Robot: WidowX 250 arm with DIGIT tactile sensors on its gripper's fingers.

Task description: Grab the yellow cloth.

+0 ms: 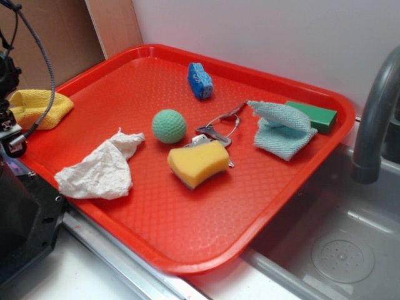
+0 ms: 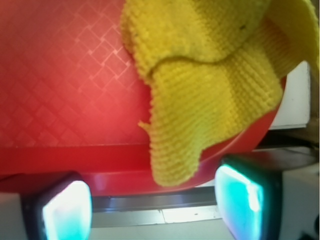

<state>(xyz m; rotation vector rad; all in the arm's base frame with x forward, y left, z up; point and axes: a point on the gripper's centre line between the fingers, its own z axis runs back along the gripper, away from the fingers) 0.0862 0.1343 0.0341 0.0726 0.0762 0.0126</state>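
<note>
Lies bunched on the far left corner of the red tray (image 1: 206,250): the yellow cloth (image 1: 41,106), draped over the tray's rim, folded and fuzzy. Seen up close in the wrist view, the same cloth (image 2: 210,95) spills over the tray edge (image 2: 65,165) with one flap hanging down past the rim. Below it, the tool (image 2: 152,205) with its two fingers (image 2: 240,197) set wide apart, glowing teal, nothing between them, not touching the cloth. In the exterior view only dark arm hardware and a cable (image 1: 44,62) at the left edge, just beside the cloth; the tool itself not made out there.

Toward the tray's middle, well apart from the cloth: a white crumpled rag (image 1: 100,169), a green ball (image 1: 169,125), a yellow sponge block (image 1: 198,162). Just behind the sponge, a metal utensil (image 1: 219,128), partly hidden. Near the tray's back rim, a blue sponge (image 1: 200,80). At the tray's right side, a light teal cloth (image 1: 281,128) touching a green block (image 1: 315,114). Right of the tray, a grey faucet (image 1: 372,119) over a steel sink (image 1: 337,250).
</note>
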